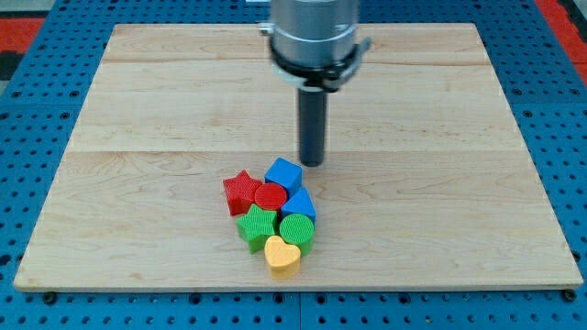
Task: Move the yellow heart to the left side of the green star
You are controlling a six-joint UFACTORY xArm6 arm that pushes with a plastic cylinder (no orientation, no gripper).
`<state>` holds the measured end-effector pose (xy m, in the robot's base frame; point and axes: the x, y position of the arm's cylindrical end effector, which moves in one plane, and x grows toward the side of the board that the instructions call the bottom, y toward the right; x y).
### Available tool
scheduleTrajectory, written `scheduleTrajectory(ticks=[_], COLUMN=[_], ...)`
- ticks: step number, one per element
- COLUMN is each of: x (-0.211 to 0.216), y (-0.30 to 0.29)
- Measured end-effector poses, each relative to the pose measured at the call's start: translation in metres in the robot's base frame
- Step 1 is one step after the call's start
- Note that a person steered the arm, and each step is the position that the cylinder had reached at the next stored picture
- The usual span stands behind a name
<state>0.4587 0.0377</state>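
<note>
The yellow heart [282, 255] lies at the bottom of a tight cluster of blocks, near the board's lower edge. The green star [256, 225] sits just up and to the left of it, touching it. A green round block [296, 229] sits just above the heart on the right. My tip [312, 162] stands above the cluster, just right of the blue cube [283, 173] at the cluster's top, well away from the heart.
A red star [241, 191], a red round block [271, 196] and a second blue block [300, 204] fill the middle of the cluster. The wooden board [138, 137] rests on a blue pegboard table.
</note>
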Motion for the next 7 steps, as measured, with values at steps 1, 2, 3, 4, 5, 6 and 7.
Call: scheduleTrajectory(ticks=[1,2,3,4,5,6,7], x=[0.011,0.074,0.142,0.160,0.160,0.160,0.160], y=[0.081,0.089,0.085,0.056,0.036,0.017,-0.052])
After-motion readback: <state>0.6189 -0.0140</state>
